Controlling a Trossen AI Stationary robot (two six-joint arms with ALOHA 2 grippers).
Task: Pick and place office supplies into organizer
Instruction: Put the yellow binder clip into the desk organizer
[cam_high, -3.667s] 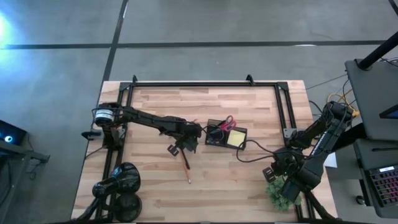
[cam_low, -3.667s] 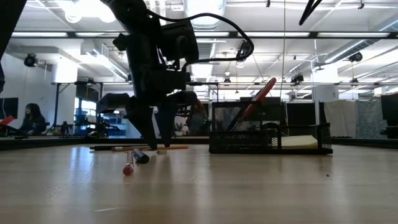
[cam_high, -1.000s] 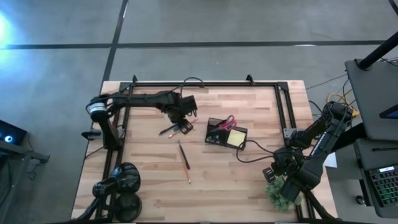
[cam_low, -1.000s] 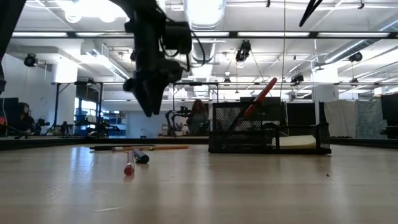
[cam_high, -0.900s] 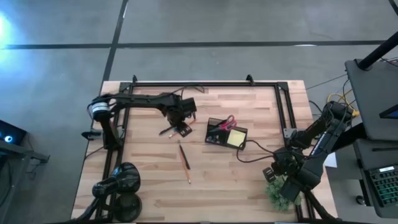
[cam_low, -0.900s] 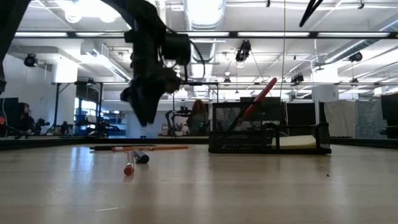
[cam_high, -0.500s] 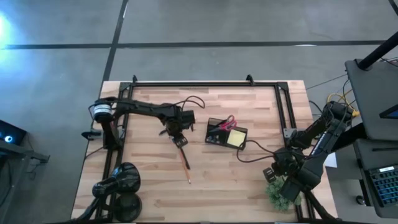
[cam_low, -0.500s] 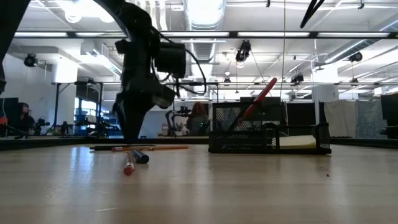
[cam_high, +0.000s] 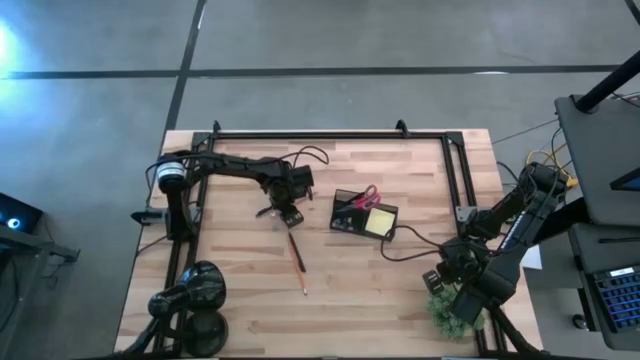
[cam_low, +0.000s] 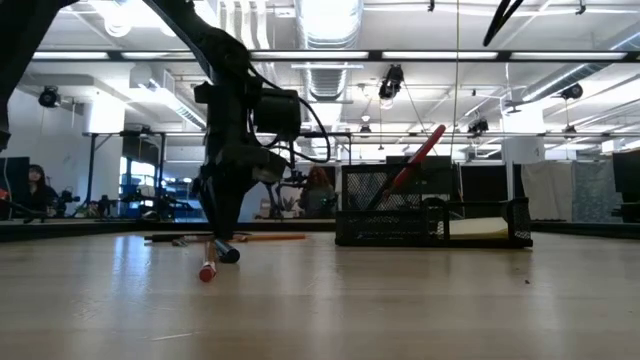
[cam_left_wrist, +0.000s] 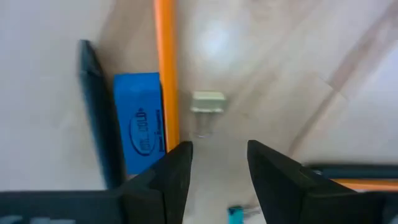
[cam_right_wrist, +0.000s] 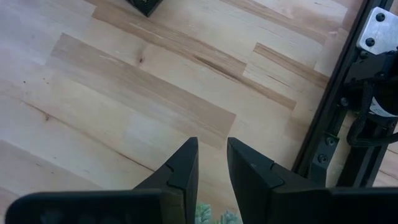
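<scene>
- Nearest the table's (cam_high: 370, 305) front edge, at its right corner, the right gripper (cam_right_wrist: 211, 163) waits beside the green plant ball (cam_high: 445, 312). Its fingers are slightly parted over bare wood and hold nothing.
- Just behind, near the middle of the table, we see an orange pencil and a dark pen lying end to end, untouched and well apart from the organizer (cam_high: 343, 222).
- Farther back is the left gripper (cam_left_wrist: 217, 173). A second ago it hung raised, a little farther back on the table; it has since come down until, in the low view, its tips stand just above the wood.
- Its claw is released. The jaws stand apart with only bare table between them.
- Its wrist view shows, just beyond the fingertips (cam_left_wrist: 177, 163), a tiny blue piece (cam_left_wrist: 140, 127). The piece lies between an orange pencil (cam_left_wrist: 165, 68) and a dark pen (cam_left_wrist: 93, 106), touching the pencil or very nearly so. A small pale item (cam_left_wrist: 208, 102) that we cannot identify lies a little apart.
- We read the descent as the approach for the next pick from this cluster. Which item is meant we cannot tell, since none lies between the jaws yet.
- Beyond and to the right, the organizer already holds the red-handled scissors (cam_high: 367, 195) in one compartment and the yellowish note pad (cam_high: 380, 222) in the other.
- We judge the task about half done. The pencils, the pens and the blue piece remain on the wood.
</scene>
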